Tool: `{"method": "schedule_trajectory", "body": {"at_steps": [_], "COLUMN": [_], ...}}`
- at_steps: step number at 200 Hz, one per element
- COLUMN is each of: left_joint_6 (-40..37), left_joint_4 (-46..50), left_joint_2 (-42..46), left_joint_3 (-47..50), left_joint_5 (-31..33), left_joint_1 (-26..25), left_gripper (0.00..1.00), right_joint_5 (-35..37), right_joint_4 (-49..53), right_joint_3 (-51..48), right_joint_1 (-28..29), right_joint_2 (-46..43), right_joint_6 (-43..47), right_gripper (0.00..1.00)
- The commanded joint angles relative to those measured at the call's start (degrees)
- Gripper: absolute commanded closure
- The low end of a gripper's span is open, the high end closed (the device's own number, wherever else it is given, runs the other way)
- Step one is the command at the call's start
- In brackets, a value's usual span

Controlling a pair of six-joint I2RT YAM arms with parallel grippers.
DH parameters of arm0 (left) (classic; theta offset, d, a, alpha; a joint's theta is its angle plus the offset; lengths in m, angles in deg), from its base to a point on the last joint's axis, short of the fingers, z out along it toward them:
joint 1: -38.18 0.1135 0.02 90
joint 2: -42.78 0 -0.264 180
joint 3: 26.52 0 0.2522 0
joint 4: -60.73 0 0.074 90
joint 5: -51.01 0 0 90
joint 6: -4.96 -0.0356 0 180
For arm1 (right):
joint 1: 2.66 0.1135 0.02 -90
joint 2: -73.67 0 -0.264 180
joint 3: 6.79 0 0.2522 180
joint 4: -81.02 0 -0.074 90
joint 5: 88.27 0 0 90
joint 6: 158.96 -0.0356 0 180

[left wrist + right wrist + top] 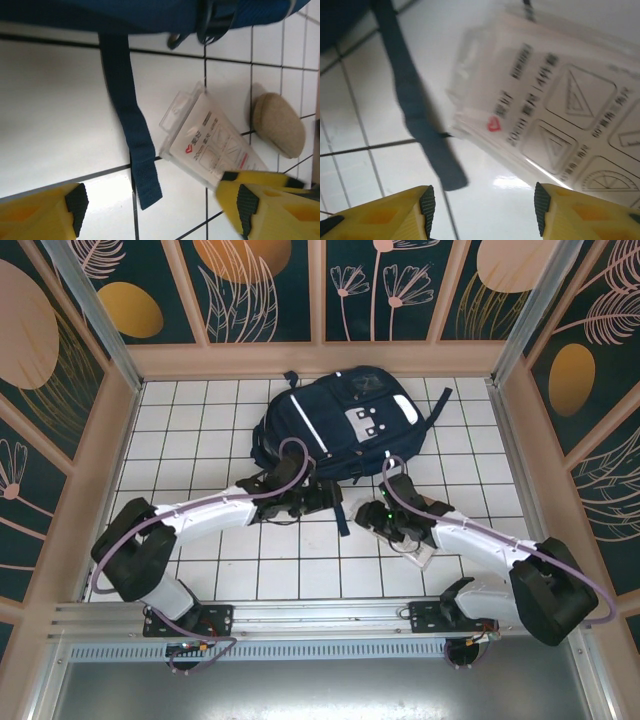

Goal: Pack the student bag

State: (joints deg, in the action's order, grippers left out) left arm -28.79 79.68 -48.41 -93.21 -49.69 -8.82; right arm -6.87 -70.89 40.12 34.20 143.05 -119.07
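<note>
The student bag (340, 420) is seen laid front-up at the far middle of the tiled surface (200, 440), with one loose strap (131, 145) trailed toward the arms. Just beside that strap a clear plastic geometry case (545, 115) is set flat on the tiles, with a beige oval item (278, 124) near it, both apparently laid out to be packed. The left tool (160, 210) is held wide open and the right tool part open, both empty above the case, seemingly so that it can be picked up.
</note>
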Motion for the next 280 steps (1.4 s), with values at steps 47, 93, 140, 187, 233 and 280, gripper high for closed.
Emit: {"method": "schedule_trajectory", "body": {"at_steps": [47, 93, 140, 187, 233, 280], "left_joint_6": [1.5, 1.1, 0.7, 1.0, 5.0, 9.1], "left_joint_4": [-3.6, -3.3, -2.4, -1.3, 2.2, 6.9], "left_joint_2": [-5.1, -5.9, -6.7, -8.4, -7.4, -4.1], "left_joint_3": [-2.5, -4.7, -5.5, -5.4, -3.2, 0.2], "left_joint_5": [-3.7, -3.7, -3.6, -3.0, -2.0, -0.6], "left_joint_1": [-4.6, -5.1, -5.0, -5.1, -5.0, -5.2], "left_gripper": [0.29, 0.29, 0.28, 0.28, 0.3, 0.3], "right_joint_5": [6.7, 7.0, 0.1, -4.3, 0.8, 1.7], "right_joint_4": [13.1, 14.2, 5.0, -7.7, -0.6, 3.2], "right_joint_3": [0.4, -9.0, -12.2, -11.4, 0.0, 3.1], "right_joint_1": [-10.1, -10.7, -3.3, 3.2, 5.9, 2.5], "right_joint_2": [-5.0, -10.2, -16.0, -8.7, -4.1, -0.2], "right_joint_6": [7.5, 1.7, -8.6, -15.6, -9.9, 0.8], "right_gripper": [0.4, 0.29, 0.3, 0.32, 0.32, 0.31]}}
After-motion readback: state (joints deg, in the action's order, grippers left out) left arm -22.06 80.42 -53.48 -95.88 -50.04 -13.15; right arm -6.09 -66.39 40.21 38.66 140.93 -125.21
